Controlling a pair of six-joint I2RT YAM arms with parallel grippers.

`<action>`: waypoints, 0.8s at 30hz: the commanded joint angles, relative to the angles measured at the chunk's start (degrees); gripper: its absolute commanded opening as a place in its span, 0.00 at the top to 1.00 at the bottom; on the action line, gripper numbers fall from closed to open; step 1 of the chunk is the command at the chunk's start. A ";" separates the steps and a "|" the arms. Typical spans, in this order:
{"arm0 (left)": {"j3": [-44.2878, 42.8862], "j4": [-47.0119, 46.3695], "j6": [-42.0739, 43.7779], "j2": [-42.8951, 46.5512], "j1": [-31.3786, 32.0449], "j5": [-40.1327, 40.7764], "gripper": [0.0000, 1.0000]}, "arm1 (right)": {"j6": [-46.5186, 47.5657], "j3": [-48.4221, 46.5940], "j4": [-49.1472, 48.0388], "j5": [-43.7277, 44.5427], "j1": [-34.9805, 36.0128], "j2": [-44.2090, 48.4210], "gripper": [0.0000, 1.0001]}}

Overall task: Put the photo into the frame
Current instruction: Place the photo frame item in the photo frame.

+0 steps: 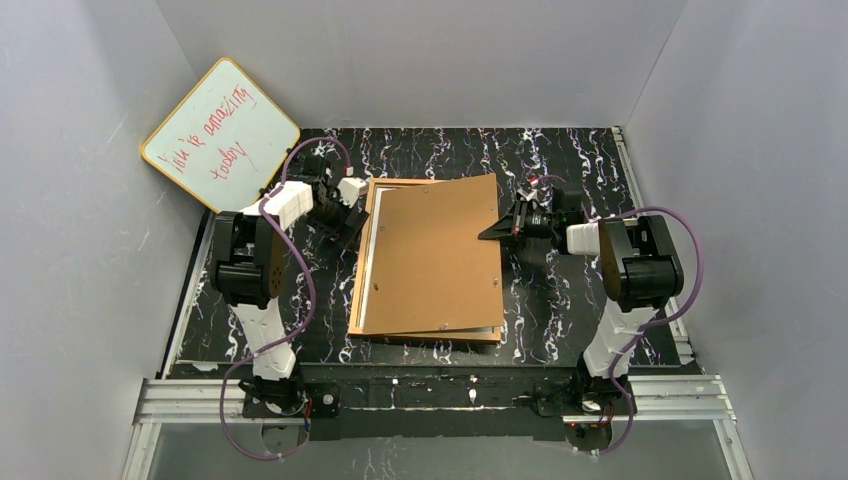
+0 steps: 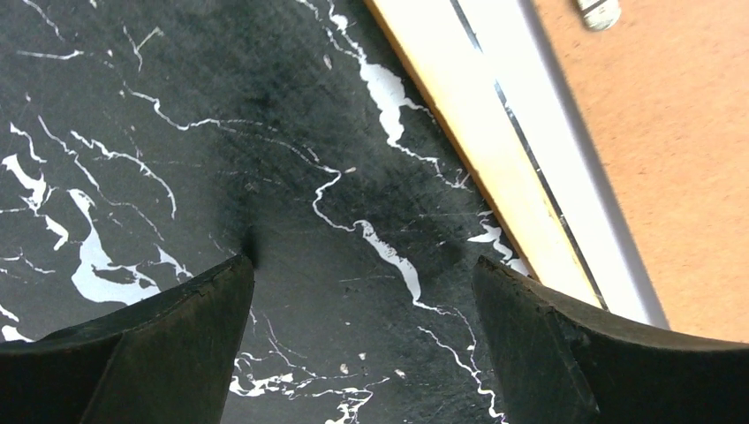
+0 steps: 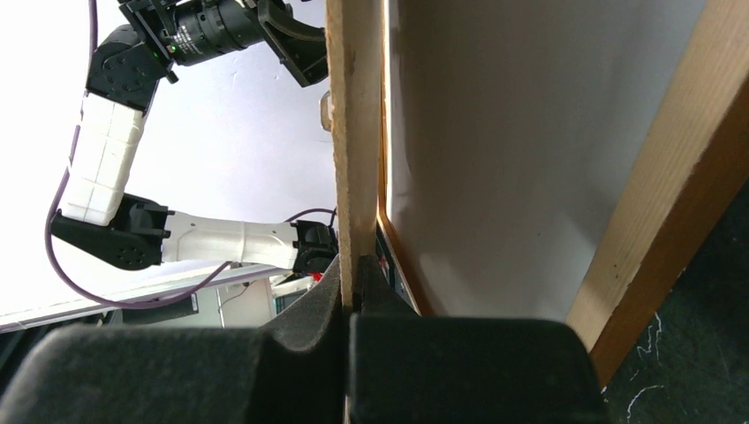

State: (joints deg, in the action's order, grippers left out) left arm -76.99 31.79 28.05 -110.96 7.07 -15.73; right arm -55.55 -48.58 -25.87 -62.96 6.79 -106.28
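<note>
Right hand [image 3: 351, 296] pinching the tilted back board [image 1: 435, 255], left hand [image 2: 362, 274] wide open, empty, beside frame [image 2: 468, 146]

Robot lab cell: plain grey walls [image 1: 80, 250] enclose a marbled table [image 1: 560, 320].

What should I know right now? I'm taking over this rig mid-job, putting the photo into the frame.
Left gripper: open, empty, over the table beside the frame.
Right gripper: shut on the backboard, right edge tilted up.
The frame lies back up.
A white sheet shows under the board; cannot tell if it is the photo.
Left to do: check the photo, lower the board.
</note>
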 commanded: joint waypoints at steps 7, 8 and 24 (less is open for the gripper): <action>2.29 2.35 -0.68 -3.30 1.76 -2.53 0.09 | -2.32 -3.27 -6.39 -2.74 0.71 -0.30 0.99; 2.41 2.34 -0.64 -3.38 1.80 -2.51 0.09 | -2.10 -3.34 -6.39 -2.57 0.73 -0.15 0.99; 3.05 2.23 -0.49 -4.08 1.89 -3.58 0.10 | 0.64 -6.16 -5.91 -2.06 1.11 -3.57 0.99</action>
State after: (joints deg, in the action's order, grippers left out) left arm -76.95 31.07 28.10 -111.18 8.12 -15.64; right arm -55.27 -51.90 -28.71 -61.87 7.42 -109.47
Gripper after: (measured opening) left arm 0.906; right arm 0.053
